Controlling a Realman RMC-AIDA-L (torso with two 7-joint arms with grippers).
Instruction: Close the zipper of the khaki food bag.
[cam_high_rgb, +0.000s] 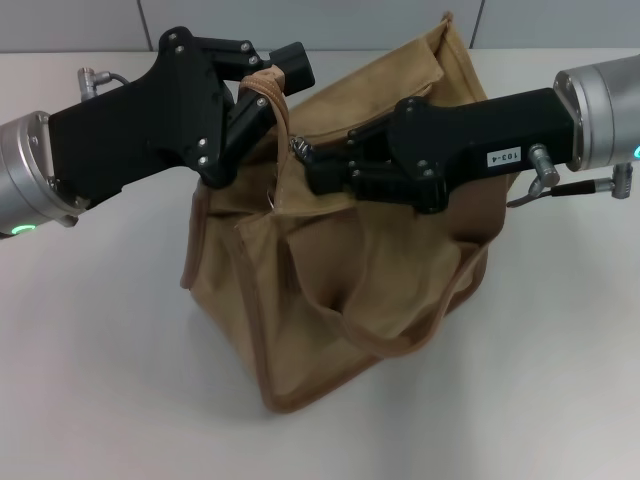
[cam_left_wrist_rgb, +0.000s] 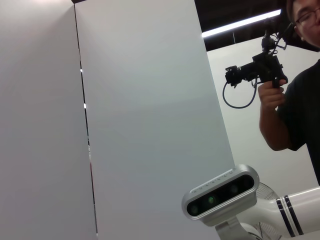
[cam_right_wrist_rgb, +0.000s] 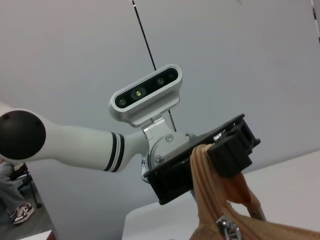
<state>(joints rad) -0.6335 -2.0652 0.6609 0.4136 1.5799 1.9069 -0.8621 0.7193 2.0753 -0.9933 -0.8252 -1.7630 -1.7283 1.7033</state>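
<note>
The khaki food bag (cam_high_rgb: 350, 290) stands mid-table, one strap handle (cam_high_rgb: 385, 342) hanging down its front. My left gripper (cam_high_rgb: 265, 80) reaches in from the upper left and is shut on the tan fabric end of the zipper tape (cam_right_wrist_rgb: 202, 165) at the bag's top corner. The zipper's silver slider (cam_high_rgb: 297, 150) sits just below that corner and also shows in the right wrist view as the slider (cam_right_wrist_rgb: 225, 227). My right gripper (cam_high_rgb: 312, 168) comes in from the right across the bag's top, its fingertips closed on the slider's pull tab.
The bag rests on a white table (cam_high_rgb: 100, 360) with a grey panelled wall behind. A small metal ring (cam_high_rgb: 272, 200) hangs on the bag's front. The left wrist view shows my right wrist camera (cam_left_wrist_rgb: 220, 197) and a person (cam_left_wrist_rgb: 295, 100) holding a camera rig.
</note>
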